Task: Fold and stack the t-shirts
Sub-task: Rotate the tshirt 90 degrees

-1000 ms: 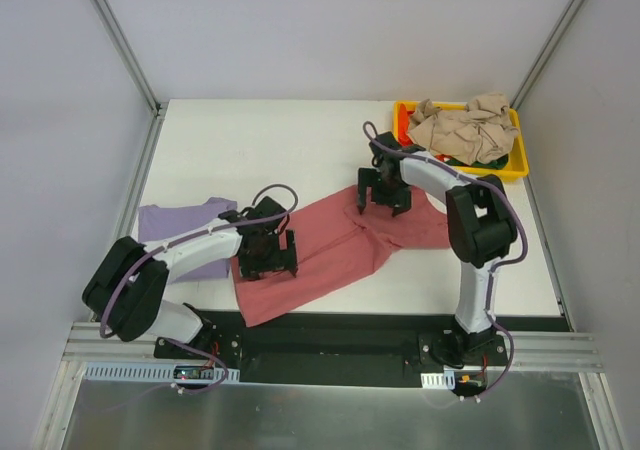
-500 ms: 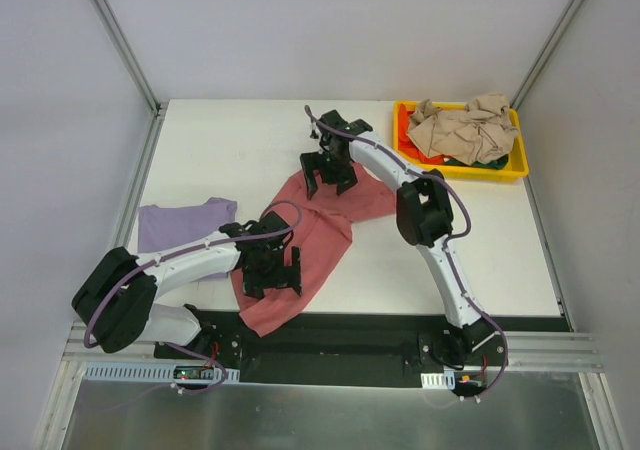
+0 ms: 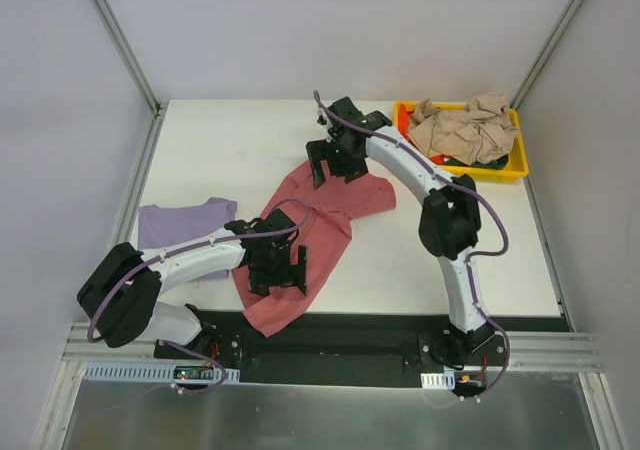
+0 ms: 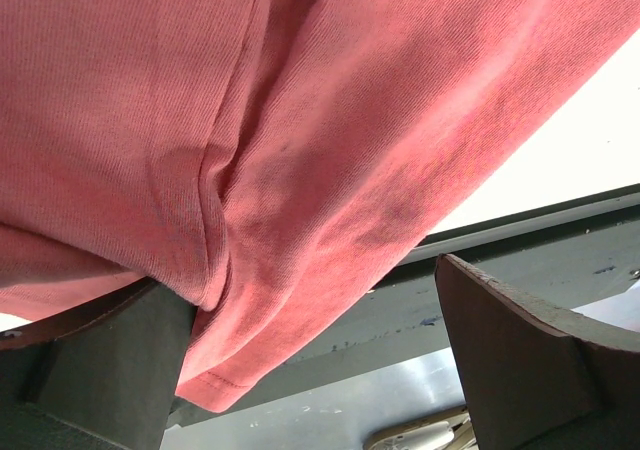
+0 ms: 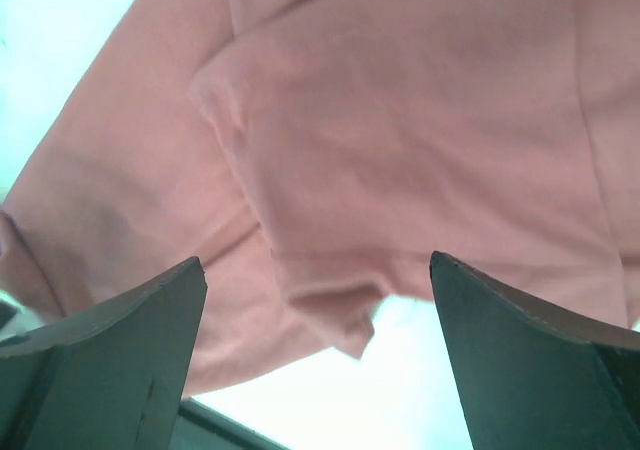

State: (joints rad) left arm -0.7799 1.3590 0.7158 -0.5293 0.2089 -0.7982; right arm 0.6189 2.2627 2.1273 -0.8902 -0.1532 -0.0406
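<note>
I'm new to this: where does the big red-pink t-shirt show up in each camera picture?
Top external: red-pink t-shirt lies diagonally mid-table.
Left wrist: red-pink t-shirt fills the upper frame.
Right wrist: red-pink t-shirt fills most of the frame.
Shared landmark: the white table.

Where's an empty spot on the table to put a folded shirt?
The table is bare in its far left corner, behind the lavender shirt and left of the right gripper. Another patch lies in front of the yellow tray, right of the pink shirt. The middle is crowded with that shirt and the left gripper.
</note>
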